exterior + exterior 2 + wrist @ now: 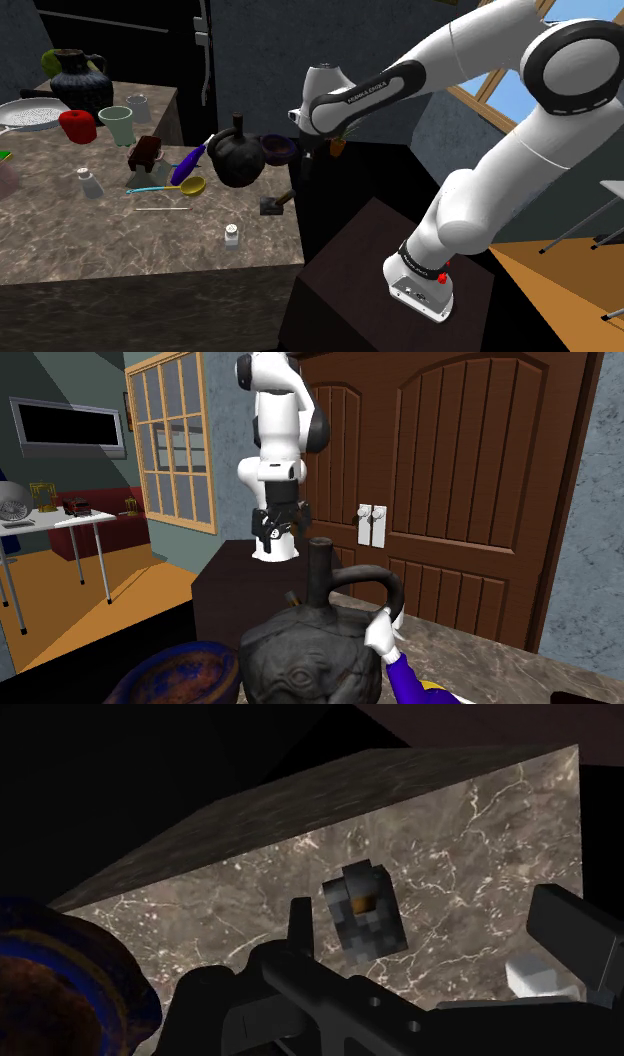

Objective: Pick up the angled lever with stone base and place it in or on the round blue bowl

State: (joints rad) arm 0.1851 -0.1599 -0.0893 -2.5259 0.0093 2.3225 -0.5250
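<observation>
The gripper (430,916) hung over the edge of the marble counter (480,834), its two black fingers standing apart with nothing between them. Just beyond the fingertips the angled lever (362,909) sat on the counter, untouched. In the shoulder view its dark stone base (269,209) rested flat, and its handle (287,197) slanted up toward that view's right. Farther back stood the round blue bowl (278,150), just beside a black jug (237,155).

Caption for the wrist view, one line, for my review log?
Open pincer poised over the lever on the veined counter, lever untouched just beyond its fingers, blue bowl nearby.
</observation>
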